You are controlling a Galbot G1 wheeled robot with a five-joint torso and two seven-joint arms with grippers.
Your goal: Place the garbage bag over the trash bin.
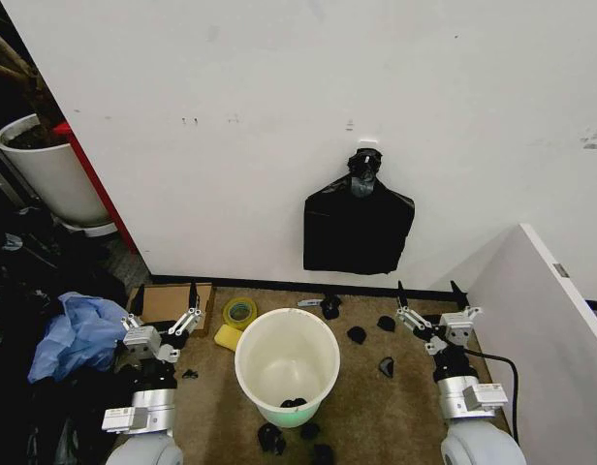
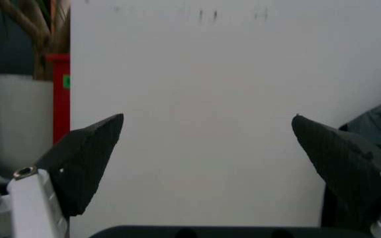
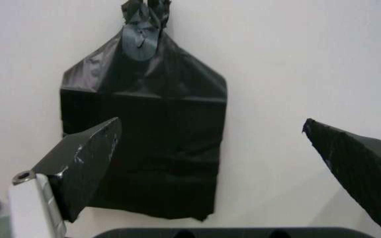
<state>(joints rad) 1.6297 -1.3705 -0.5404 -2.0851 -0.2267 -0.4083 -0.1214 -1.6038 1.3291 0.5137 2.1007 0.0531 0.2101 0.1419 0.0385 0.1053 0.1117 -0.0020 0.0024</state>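
The trash bin (image 1: 279, 354), a round cream-white bucket with a pale green base, stands open-topped on the brown floor between my two arms, with a small black scrap at its bottom. The garbage bag hangs on the wall. My left gripper (image 1: 165, 308) is open to the bin's left, and the left wrist view has its fingers spread wide (image 2: 207, 119) before the white wall. My right gripper (image 1: 426, 291) is open to the bin's right. In the right wrist view it faces (image 3: 210, 121) the flat black bag (image 3: 151, 134) hung by its knotted top on the wall (image 1: 357, 228).
Black scraps (image 1: 357, 335) lie around the bin. A yellow tape roll (image 1: 239, 312), a yellow sponge (image 1: 228, 337) and a cardboard box (image 1: 168, 302) sit at its left, with blue plastic (image 1: 80, 329) beyond. A white planter pot (image 1: 51, 174) stands far left; a white panel (image 1: 541, 300) bounds the right.
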